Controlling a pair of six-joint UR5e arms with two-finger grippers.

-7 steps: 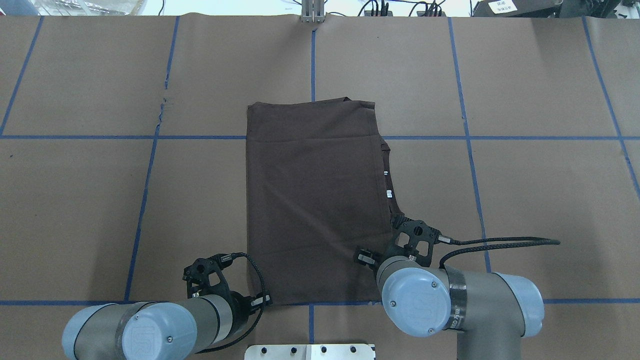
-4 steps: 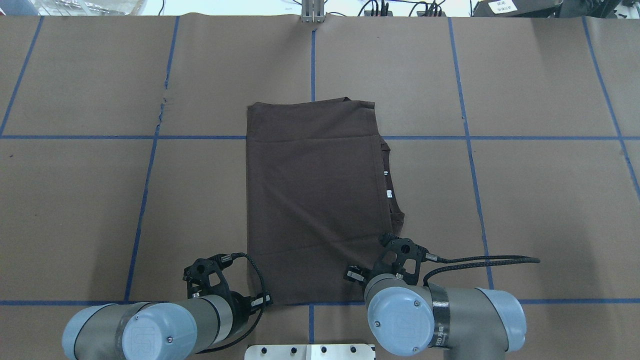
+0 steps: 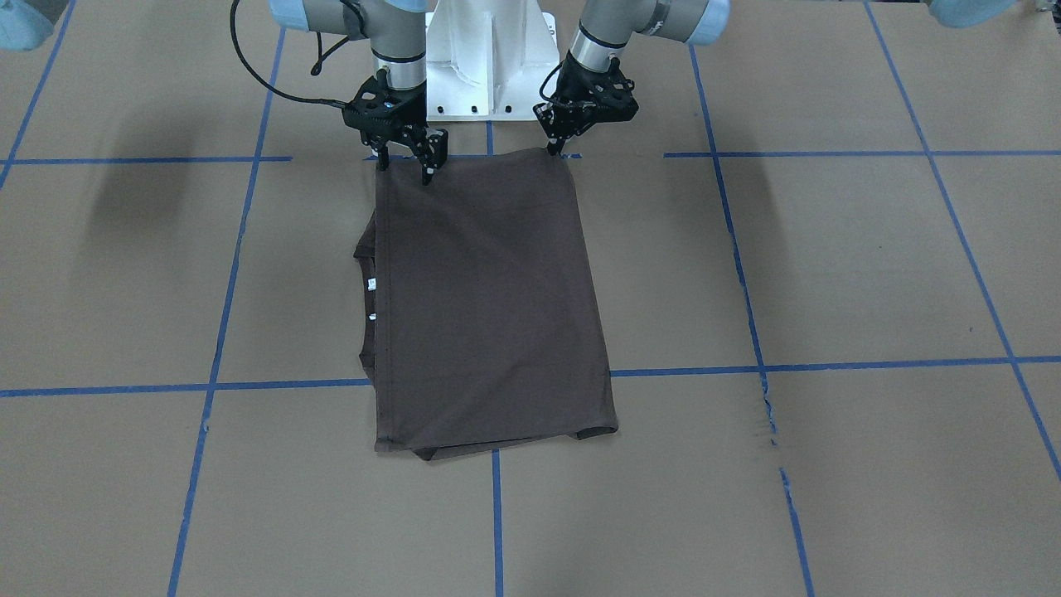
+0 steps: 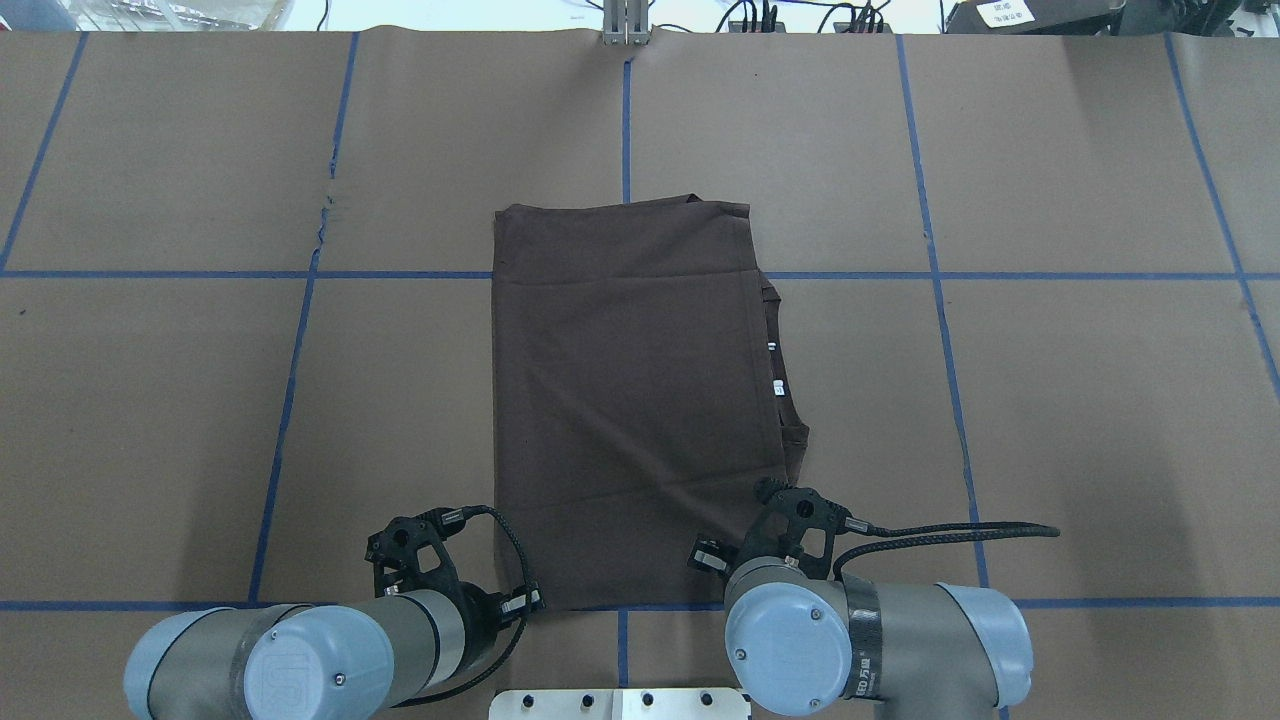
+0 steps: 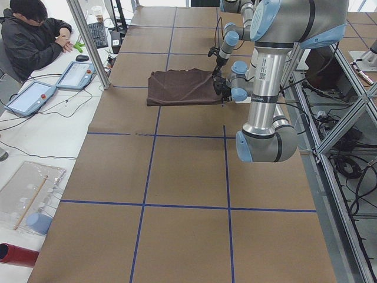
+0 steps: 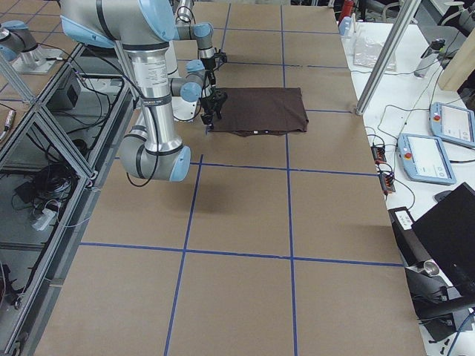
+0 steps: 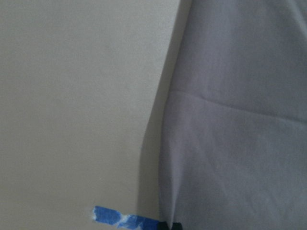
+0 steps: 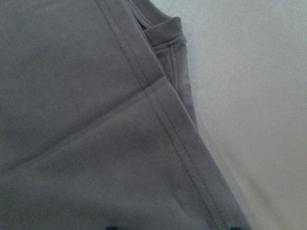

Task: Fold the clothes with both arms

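Shirt lies folded flat at the middle of the table. At the top centre of the front view both wrists point down. The left gripper seems clenched on one shirt corner. The right gripper hangs with its jaws apart over the other corner. I think it should descend straight and bite all layers, so that both arms lift together.

The right arm hides one T-shirt corner by the table's near edge. The white tags are too small to read. The left gripper is mostly cut off in its wrist view.
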